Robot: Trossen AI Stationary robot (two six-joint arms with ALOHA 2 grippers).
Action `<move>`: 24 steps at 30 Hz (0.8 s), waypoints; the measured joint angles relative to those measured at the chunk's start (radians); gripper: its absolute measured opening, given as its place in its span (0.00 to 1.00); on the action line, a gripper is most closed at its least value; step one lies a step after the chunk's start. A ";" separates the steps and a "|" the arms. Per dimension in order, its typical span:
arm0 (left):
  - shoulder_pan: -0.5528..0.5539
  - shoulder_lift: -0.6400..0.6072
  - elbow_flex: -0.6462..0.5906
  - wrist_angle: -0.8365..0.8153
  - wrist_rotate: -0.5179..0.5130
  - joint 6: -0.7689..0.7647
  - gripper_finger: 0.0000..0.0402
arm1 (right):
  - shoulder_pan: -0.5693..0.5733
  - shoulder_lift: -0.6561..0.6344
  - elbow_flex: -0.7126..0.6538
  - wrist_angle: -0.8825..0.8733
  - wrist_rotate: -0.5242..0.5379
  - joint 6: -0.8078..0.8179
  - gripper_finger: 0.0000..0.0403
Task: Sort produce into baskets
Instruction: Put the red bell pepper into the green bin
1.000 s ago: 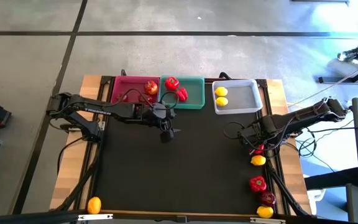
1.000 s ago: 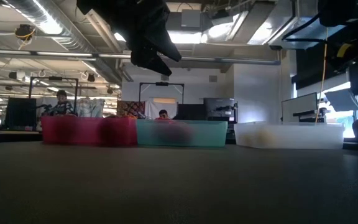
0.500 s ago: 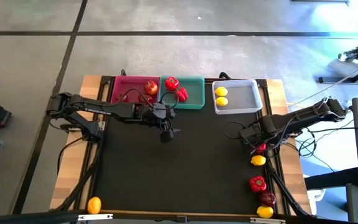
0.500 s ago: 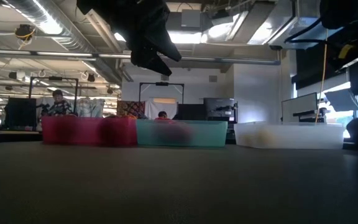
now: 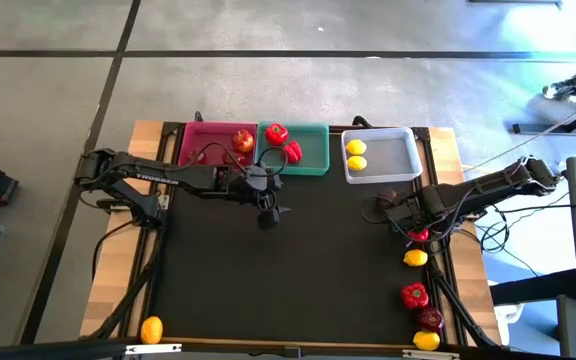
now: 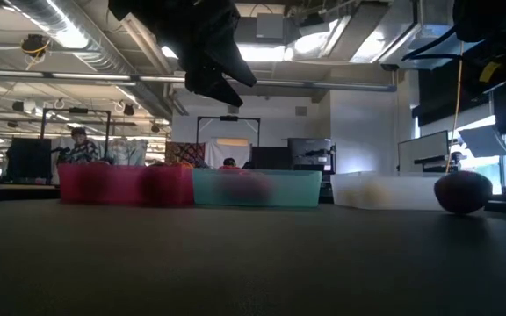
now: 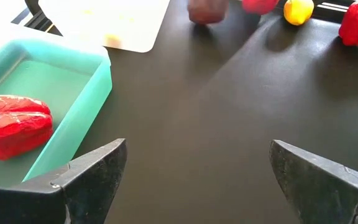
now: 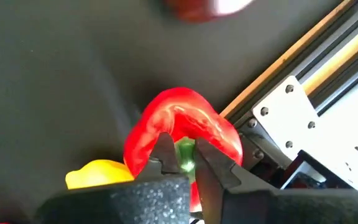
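Start with the big picture: your counter [image 5: 288, 270] has the three baskets lined up along the far edge — pink basket [image 5: 208, 145] with an apple [image 5: 243, 140], teal basket [image 5: 313, 150] with two peppers [image 5: 276, 133], white basket [image 5: 393, 160] with two lemons [image 5: 355, 148]. The leftovers sit down the right edge near your right arm, plus one lone lemon [image 5: 151, 329] at the near left corner.

Your left pincer [image 5: 268, 213] hangs spread wide just in front of the teal basket, holding nothing. It's fine to leave it parked there.

Now the bit that matters. Your right pincer [image 8: 184, 157] is pressed together on nothing, above the green stem [image 8: 185, 154] of a red bell pepper [image 8: 182, 127] at the right edge of the counter, with a lemon [image 8: 98, 174] touching the pepper's side. A stem pinch is thin, so I'd guess the pepper will swing or slip if you yank it. Once you have hold of it, lift straight up and slow — clear the lemon and the frame rail [image 8: 278, 62] beside it before you travel.

There's also a dark red apple [image 6: 462, 191] loose on the counter close by, so keep your path above it. Then carry low over to the teal basket and release close to the floor of it.
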 joint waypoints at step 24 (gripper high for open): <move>0.000 0.000 0.000 0.001 0.000 0.010 0.97 | 0.000 0.000 0.000 0.017 -0.039 0.051 0.23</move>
